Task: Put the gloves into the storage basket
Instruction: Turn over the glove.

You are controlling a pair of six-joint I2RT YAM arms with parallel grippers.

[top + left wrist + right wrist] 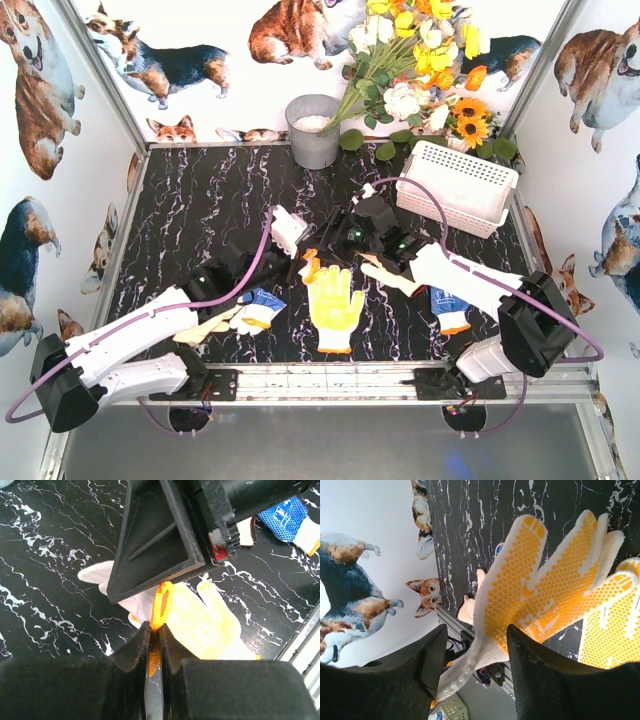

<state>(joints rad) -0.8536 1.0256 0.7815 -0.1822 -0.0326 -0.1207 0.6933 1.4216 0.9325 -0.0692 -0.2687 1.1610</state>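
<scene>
Left gripper (155, 631) is clamped on orange cuff of yellow glove (205, 625), held up above the table; right gripper (477, 642) jaws stand apart. Storage basket (455, 185) sits rear-right. Risk: thin cuff pinch may slip on the way, dropping glove short of basket.

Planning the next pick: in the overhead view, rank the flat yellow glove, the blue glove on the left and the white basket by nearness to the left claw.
1. The flat yellow glove, right beside the left claw, on its near right.
2. The blue glove, on the near left.
3. The white basket, at the far right.
</scene>
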